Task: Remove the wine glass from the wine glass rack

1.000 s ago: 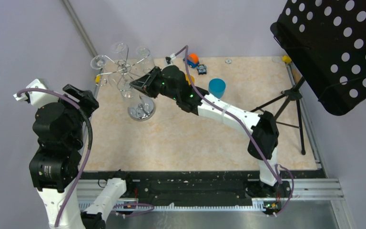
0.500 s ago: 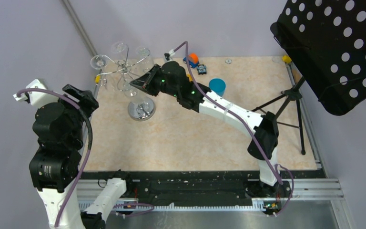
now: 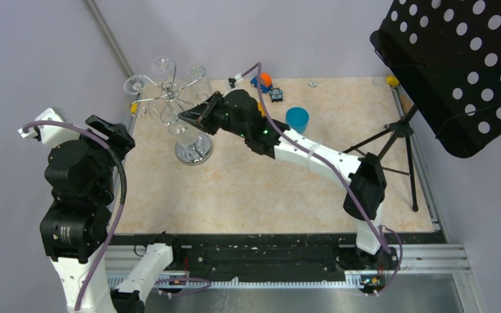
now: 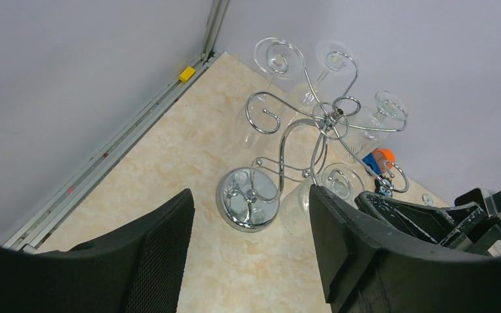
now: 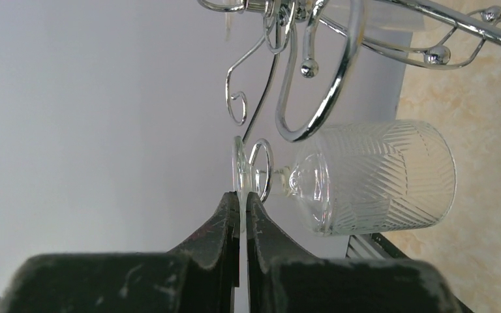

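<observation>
Now my right claw point(image 5: 242, 199) pinches the wine glass point(image 5: 378, 176) by its foot. Next I should slide it off the rack point(image 5: 308, 68).

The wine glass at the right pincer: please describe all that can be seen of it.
The wine glass is clear, glass by its look, with a straight-sided bowl cut in a herringbone pattern, a very short stem and a thin round foot. It looks empty and whole. It hangs inverted on the wine glass rack, its stem in a curled chrome hook. The right pincer is shut on the foot's edge. Nothing else is seen touching it.
</observation>
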